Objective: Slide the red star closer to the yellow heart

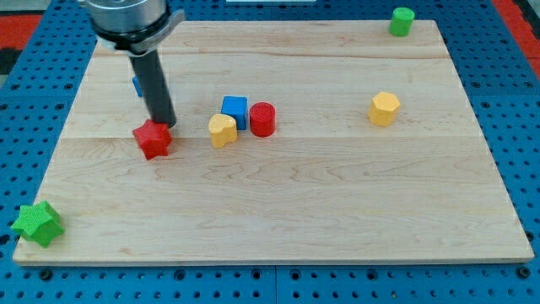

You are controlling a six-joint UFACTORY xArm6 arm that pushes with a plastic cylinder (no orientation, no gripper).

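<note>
While touching the red star (153, 139), my tip (165, 126) holds nothing.

Rod upright, my tip (166, 126) on board, view's left.
</note>
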